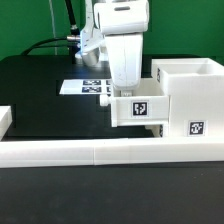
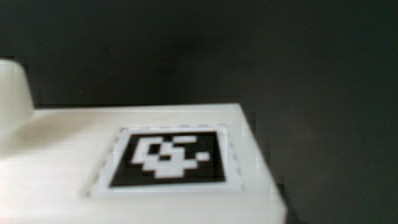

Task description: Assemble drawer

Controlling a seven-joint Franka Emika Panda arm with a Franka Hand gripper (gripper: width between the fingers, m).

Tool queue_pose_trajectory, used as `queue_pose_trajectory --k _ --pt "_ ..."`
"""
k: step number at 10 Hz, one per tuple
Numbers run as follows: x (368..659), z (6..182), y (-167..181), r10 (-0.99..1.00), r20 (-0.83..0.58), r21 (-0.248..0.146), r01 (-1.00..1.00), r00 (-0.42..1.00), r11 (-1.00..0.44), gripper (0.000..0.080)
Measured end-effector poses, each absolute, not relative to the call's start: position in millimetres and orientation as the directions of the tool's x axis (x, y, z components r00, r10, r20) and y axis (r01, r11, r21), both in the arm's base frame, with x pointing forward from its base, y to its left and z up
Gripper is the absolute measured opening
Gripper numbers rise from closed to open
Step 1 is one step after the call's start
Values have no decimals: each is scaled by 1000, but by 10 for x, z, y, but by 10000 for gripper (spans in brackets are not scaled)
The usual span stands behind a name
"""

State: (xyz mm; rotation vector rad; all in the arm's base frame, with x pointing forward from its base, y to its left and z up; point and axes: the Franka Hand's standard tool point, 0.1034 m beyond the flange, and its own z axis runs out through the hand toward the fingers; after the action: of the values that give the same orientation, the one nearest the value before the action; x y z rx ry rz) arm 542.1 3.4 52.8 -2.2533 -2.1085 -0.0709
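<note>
A small white tray (image 1: 141, 108) with a square tag on its front stands at the middle of the table. It sits against the side of the large white casing (image 1: 192, 98) on the exterior view's right, partly inside it. My gripper (image 1: 125, 88) hangs straight down over the tray's end away from the casing. Its fingertips are hidden behind the tray's wall. The wrist view shows a white tagged face (image 2: 173, 157) close up over the dark table, with no fingers in sight. I see no second tray on its own.
A long low white border bar (image 1: 100, 152) runs along the front, and another piece (image 1: 5, 120) stands at the exterior view's left. The marker board (image 1: 80, 87) lies flat behind the gripper. Black cables trail at the back.
</note>
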Motion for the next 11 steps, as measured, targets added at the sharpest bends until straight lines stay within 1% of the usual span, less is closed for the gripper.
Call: queue_pose_trajectory --k 6,11 --pt "5434 528 16 998 54 4 1000 26 -27 41" --pt "5440 530 3 998 51 12 1000 23 -24 41"
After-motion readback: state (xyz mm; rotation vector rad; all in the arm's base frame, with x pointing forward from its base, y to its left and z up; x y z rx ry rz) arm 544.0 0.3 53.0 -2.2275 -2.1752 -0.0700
